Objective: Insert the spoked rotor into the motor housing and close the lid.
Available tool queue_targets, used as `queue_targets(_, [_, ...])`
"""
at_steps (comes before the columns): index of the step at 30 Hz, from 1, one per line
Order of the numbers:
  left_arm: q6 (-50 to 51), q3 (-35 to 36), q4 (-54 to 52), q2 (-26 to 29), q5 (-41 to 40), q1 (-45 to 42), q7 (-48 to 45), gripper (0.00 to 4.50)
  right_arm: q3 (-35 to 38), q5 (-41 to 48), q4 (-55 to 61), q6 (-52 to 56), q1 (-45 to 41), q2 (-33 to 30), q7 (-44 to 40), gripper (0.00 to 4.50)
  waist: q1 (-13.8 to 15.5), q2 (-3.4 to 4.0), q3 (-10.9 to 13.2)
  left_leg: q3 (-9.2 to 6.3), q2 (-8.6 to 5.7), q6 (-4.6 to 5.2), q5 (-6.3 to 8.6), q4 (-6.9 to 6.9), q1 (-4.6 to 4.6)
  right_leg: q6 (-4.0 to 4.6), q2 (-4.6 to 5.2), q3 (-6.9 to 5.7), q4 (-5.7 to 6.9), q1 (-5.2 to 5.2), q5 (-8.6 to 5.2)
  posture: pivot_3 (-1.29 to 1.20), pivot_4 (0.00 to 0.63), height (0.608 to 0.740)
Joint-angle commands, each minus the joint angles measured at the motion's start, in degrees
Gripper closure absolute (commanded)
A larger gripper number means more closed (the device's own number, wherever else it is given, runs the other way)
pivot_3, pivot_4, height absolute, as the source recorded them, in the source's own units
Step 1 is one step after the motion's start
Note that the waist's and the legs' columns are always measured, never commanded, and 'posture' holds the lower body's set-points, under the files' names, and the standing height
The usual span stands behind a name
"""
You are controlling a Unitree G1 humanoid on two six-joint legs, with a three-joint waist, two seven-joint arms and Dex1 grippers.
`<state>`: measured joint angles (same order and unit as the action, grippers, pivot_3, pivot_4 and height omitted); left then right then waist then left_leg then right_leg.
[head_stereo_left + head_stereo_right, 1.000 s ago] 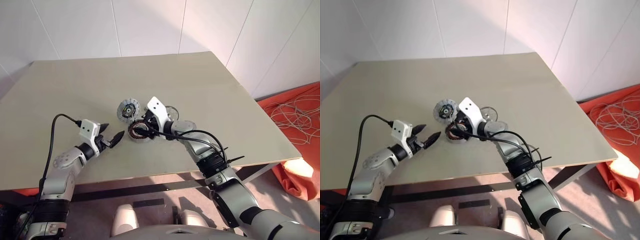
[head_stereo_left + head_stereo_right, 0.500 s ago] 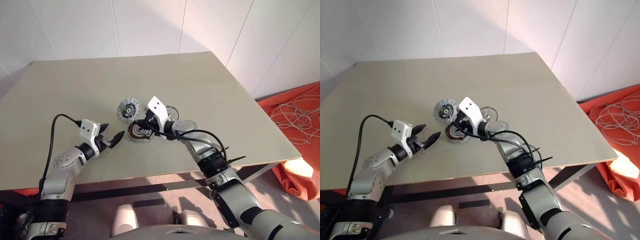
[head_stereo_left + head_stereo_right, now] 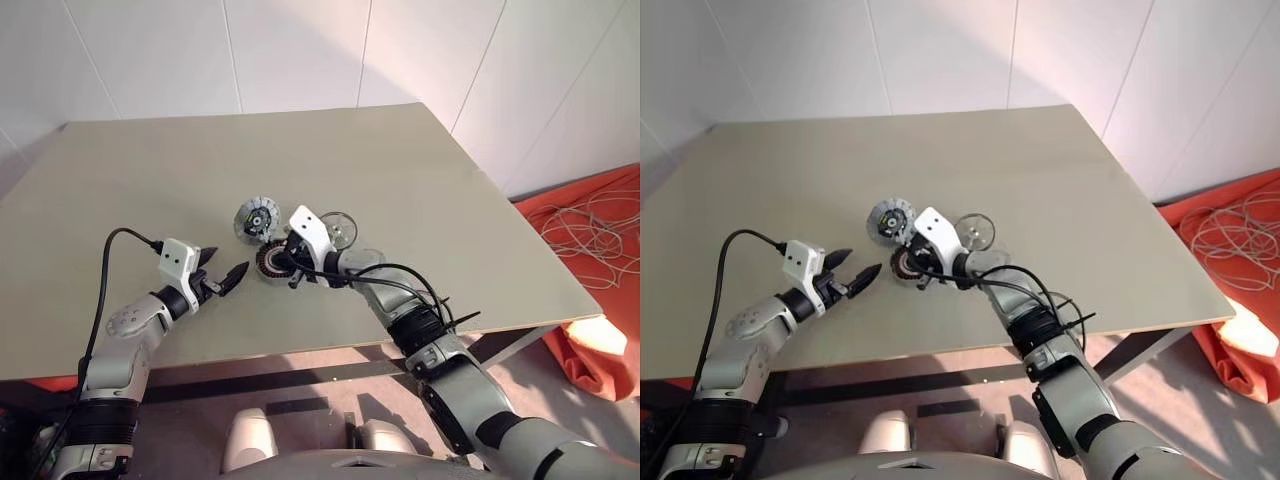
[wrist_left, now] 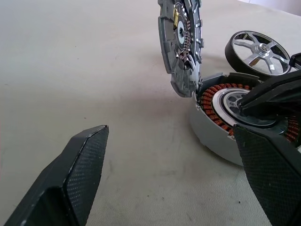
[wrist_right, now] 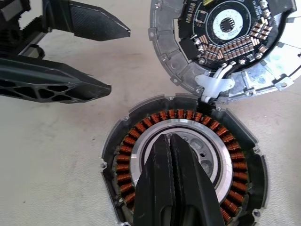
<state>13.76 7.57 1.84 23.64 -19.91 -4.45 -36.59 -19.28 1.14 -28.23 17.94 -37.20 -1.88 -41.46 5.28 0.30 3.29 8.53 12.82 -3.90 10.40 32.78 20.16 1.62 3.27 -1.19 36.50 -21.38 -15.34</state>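
My right tool [image 5: 171, 155] clenched over the motor housing [image 5: 181, 162] centre, left tool [image 3: 222, 276] released nearby, spoked rotor and open lid close by, lid [image 5: 225, 42] lettering unreadable.

A large table [image 3: 150, 180] with a plain beige top is seen in the middle of the room. Behind it, a wall [image 3: 300, 50] of big white panels is found, with thin seams between the panels. On the floor at the right side of the table, an orange cloth [image 3: 590, 230] is spread, and a bundle of thin pale cable [image 3: 595, 235] is laid in loose loops on top of this cloth. Under the near edge of the table, a dark bar [image 3: 300, 372] of the table frame can be seen.
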Motion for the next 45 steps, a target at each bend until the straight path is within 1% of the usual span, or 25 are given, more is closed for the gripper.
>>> queue_targets(1, [-0.89, 0.73, -1.23, 0.67, -0.01, -0.67, -0.18, 0.0, 0.44, -0.11, -0.22, -1.52, -1.4, 0.66, 0.03, 4.48, 0.01, 0.0, 0.0, 0.0, 0.0, 0.0, 0.0, 0.0, 0.0, 0.0, 0.0, 0.0, 0.0, 0.0, 0.0, 0.0, 0.0, 0.74])
queue_targets(16, [-1.6, 0.56, 0.16, 0.51, 0.14, -1.41, -0.8, 0.0, 1.11, 0.76, 6.47, 0.11, -2.31, -0.41, -0.66, 4.48, 0.02, 0.0, 0.0, 0.0, 0.0, 0.0, 0.0, 0.0, 0.01, 0.0, 0.0, 0.0, 0.0, -0.01, 0.0, 0.0, 0.0, 0.74])
queue_targets(21, [-1.64, 0.65, 0.18, 0.55, 0.19, -1.33, -0.76, 0.0, 0.67, 0.23, 4.8, -0.21, -1.63, -0.06, -0.48, 4.48, 0.03, 0.0, 0.0, 0.0, 0.0, 0.0, 0.0, 0.0, 0.01, 0.0, 0.0, 0.0, 0.0, -0.01, 0.0, 0.0, 0.0, 0.74])
queue_targets(28, [-1.76, 0.78, 0.0, 0.56, 0.32, -1.07, -0.53, 0.0, 0.69, -0.65, -0.35, -1.92, -1.22, 0.26, 0.71, 4.48, 0.03, 0.0, 0.0, 0.0, -0.01, 0.0, 0.0, 0.0, 0.01, 0.0, 0.0, 0.0, 0.0, -0.01, 0.0, 0.0, 0.0, 0.74])
queue_targets(32, [-1.99, 0.74, 0.06, 0.53, 0.49, -1.1, -0.44, 0.0, 0.93, -0.75, -0.76, -2.41, -1.4, 0.14, 0.83, 4.48, 0.02, 0.0, 0.0, 0.0, 0.0, 0.0, 0.0, 0.0, 0.0, 0.01, 0.0, 0.0, 0.0, -0.01, -0.01, 0.0, 0.0, 0.74])
queue_targets(38, [-2.18, 0.59, 0.41, 0.42, 0.64, -1.55, -0.64, 0.0, 2.44, 0.44, 4.16, -1.88, -1.31, -1.29, 0.11, 4.48, 0.05, 0.0, 0.0, 0.0, -0.01, 0.0, 0.0, 0.0, 0.01, 0.01, 0.0, 0.0, 0.0, 0.0, -0.01, 0.0, 0.0, 0.74])
queue_targets(45, [-2.21, 0.37, 0.76, 0.17, 0.49, -2.03, -0.86, 0.0, 7.53, 4.36, 12.25, 1.0, -2.3, -4.6, -0.66, 4.48, 0.1, -0.01, 0.0, 0.0, -0.01, 0.0, 0.0, 0.0, 0.01, 0.01, 0.0, 0.0, 0.0, 0.0, 0.0, 0.0, 0.0, 0.74])
